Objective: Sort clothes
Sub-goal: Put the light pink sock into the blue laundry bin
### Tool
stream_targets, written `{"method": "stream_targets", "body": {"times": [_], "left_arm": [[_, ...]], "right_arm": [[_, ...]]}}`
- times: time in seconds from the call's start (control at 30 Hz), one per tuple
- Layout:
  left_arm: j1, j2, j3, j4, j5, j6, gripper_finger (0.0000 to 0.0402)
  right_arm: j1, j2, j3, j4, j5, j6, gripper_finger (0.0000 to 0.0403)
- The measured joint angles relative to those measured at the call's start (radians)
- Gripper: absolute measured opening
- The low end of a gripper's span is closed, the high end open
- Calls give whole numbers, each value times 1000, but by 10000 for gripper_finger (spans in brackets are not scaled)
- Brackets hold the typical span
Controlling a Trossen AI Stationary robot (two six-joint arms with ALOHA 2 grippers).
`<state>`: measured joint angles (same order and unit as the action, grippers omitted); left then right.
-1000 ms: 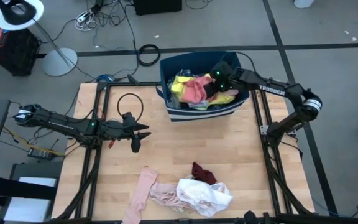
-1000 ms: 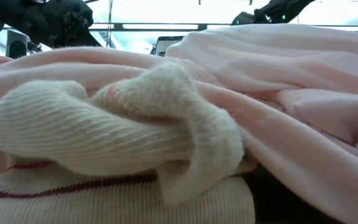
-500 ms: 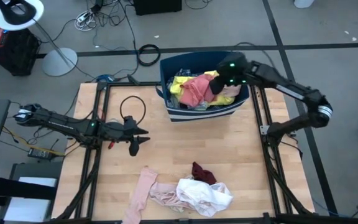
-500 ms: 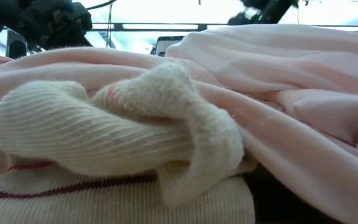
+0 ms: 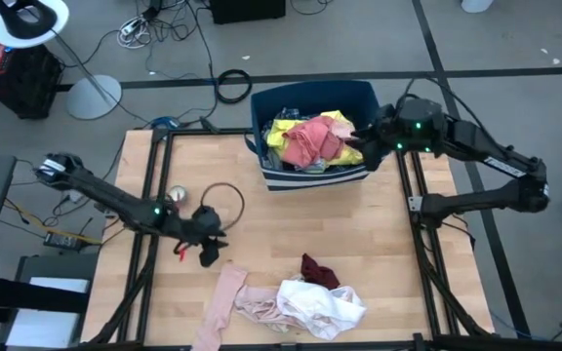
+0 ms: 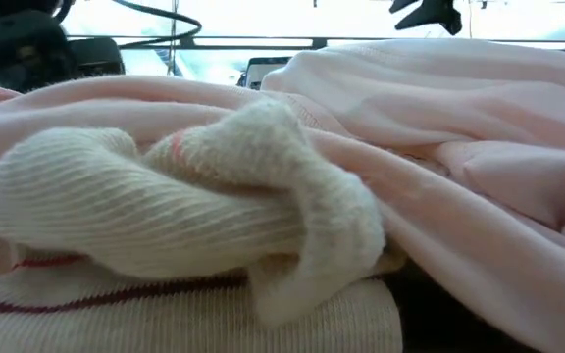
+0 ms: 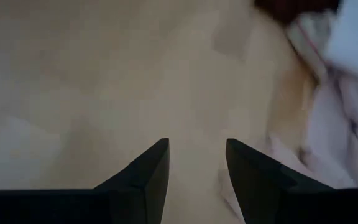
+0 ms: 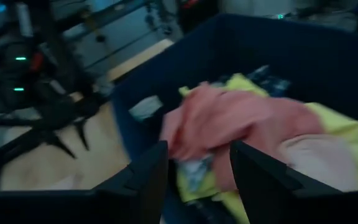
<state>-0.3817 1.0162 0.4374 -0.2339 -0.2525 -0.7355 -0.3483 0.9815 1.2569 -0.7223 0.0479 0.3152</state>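
A navy bin (image 5: pixel 312 171) at the table's far edge holds a salmon red garment (image 5: pixel 310 138) lying on yellow ones (image 5: pixel 283 129); both show in the right wrist view (image 8: pixel 229 121). A pale pink garment (image 5: pixel 237 300), a white one (image 5: pixel 322 307) and a maroon one (image 5: pixel 318 270) lie in a heap near the near edge. My left gripper (image 5: pixel 210 255) is open and empty above the wood (image 7: pixel 196 144), just left of the pink garment's far end. My right gripper (image 5: pixel 351 143) is open and empty over the bin's right rim (image 8: pixel 197 144).
A black cable loop (image 5: pixel 224 202) stands out from my left arm's wrist. The low view is filled by the pale pink garment (image 6: pixel 439 118) and a white ribbed cloth (image 6: pixel 165 196). Bare wood (image 5: pixel 359 234) lies between the bin and the heap.
My left gripper has gone toward the near edge and down, toward the pale pink garment's far end. My right gripper has drawn back from over the bin's middle toward the table's right edge, and now stands at the bin's right rim. The clothes on the table lie as before.
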Motion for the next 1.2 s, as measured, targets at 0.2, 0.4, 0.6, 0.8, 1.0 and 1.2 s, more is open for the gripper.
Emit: {"method": "stream_targets", "body": {"times": [0.2,0.4,0.6,0.8,1.0,1.2], "left_arm": [[-105,161,1,118,29,-40,165],[-167,307,23,153,11,-60,161],[-176,442,73,164,7,-62,153],[-173,453,145,63,27,-29,35],[-148,354,270,-183,23,43,3],[-122,249,456,-436,-78,132,2]], "right_arm": [[140,-7,-4,0,1,32,174],[262,-4,-4,3,88,40,173],[353,-4,-4,19,150,54,173],[436,4,-4,35,206,70,173],[509,22,-12,-29,268,101,173],[586,18,-107,-43,344,158,173]]}}
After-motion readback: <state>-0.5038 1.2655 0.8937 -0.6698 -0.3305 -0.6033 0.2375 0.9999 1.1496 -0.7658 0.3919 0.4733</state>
